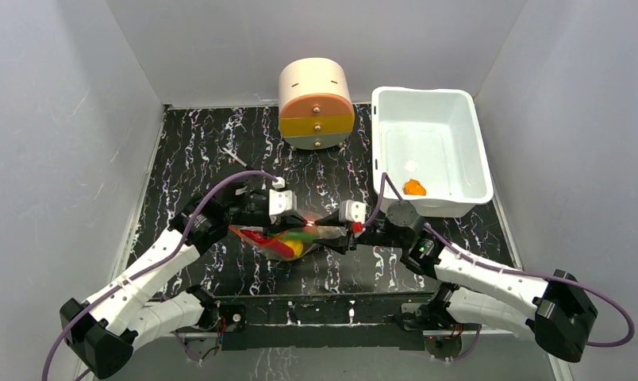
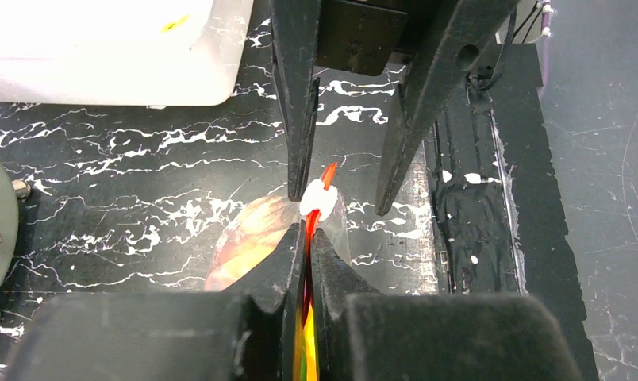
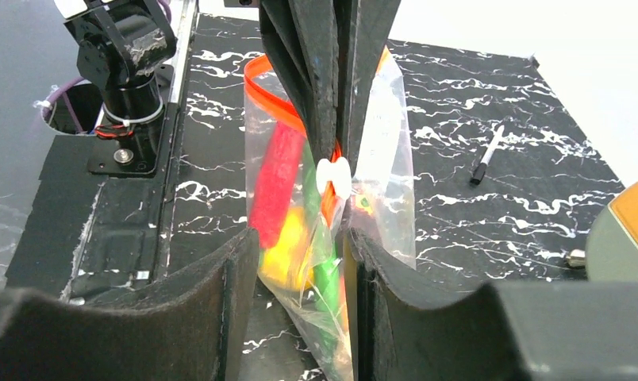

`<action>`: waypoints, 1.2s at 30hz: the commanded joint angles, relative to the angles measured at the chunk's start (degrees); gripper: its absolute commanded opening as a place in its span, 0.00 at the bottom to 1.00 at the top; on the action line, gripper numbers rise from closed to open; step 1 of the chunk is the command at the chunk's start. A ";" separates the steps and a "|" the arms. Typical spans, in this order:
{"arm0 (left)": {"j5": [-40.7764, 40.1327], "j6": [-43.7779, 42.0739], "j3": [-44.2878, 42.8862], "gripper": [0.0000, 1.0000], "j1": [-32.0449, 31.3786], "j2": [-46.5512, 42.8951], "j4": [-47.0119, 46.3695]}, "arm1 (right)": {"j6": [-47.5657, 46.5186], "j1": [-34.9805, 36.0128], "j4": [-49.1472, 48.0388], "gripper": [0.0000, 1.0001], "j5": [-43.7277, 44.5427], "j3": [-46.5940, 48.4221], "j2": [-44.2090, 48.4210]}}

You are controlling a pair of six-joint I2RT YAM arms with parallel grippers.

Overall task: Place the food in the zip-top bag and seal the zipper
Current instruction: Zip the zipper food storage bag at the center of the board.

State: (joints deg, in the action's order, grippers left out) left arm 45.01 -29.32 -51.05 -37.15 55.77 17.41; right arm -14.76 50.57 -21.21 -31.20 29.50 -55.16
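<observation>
Left gripper (image 2: 308, 238) pinched tight on zipper (image 2: 328, 173); right gripper (image 3: 300, 238) part-open, straddling zip-top bag (image 3: 383, 151). Bag's long axis runs L-R btwn them; white tub (image 1: 435, 139) close behind right gripper.

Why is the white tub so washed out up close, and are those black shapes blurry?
Left wrist: the white tub is overexposed, detail lost; the left fingers, nearest the lens, are out of focus. Right wrist: the right fingers equally soft, the zip-top bag sharper. Top external: evenly lit.

white tub (image 1: 427, 131), round drawer unit (image 1: 316, 101), pen (image 3: 487, 153)
</observation>
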 commanded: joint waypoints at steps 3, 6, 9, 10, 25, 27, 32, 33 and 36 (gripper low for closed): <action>4.33 1.87 1.82 0.00 -0.21 -2.46 -5.36 | 4.55 0.14 -11.00 0.40 0.15 -0.49 -1.76; 4.68 1.98 1.87 0.00 -0.23 -2.48 -5.31 | 5.70 0.15 -13.24 0.36 -0.09 -0.21 -3.12; 4.65 2.21 1.91 0.00 -0.23 -2.52 -5.36 | 6.02 0.14 -14.27 0.23 -0.15 0.16 -4.35; 4.64 2.39 1.84 0.00 -0.21 -2.65 -5.37 | 5.92 0.15 -14.37 0.13 -0.29 0.28 -4.75; 7.27 2.69 -0.72 0.32 -0.23 -0.84 -6.02 | 6.52 0.15 -14.85 0.00 -2.20 1.30 -6.46; 7.22 3.46 -0.14 0.28 -0.21 -1.04 -7.66 | 7.51 0.17 -15.30 0.00 -1.63 1.53 -6.99; 6.18 2.52 1.79 0.22 -0.21 -2.71 -8.65 | 8.75 0.13 -16.25 0.00 -0.01 1.37 -7.59; 6.01 1.99 1.87 0.27 -0.21 -2.72 -8.26 | 9.11 0.22 -16.92 0.00 0.07 1.22 -7.64; 5.76 0.97 1.82 0.30 -0.29 -2.39 -7.07 | 9.91 0.16 -17.55 0.00 0.17 1.53 -8.18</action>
State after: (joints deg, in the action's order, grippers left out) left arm 49.50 -25.96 -49.36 -37.26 54.33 10.70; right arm -6.26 50.54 -33.36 -31.66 28.62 -62.96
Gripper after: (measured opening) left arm 0.300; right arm 0.008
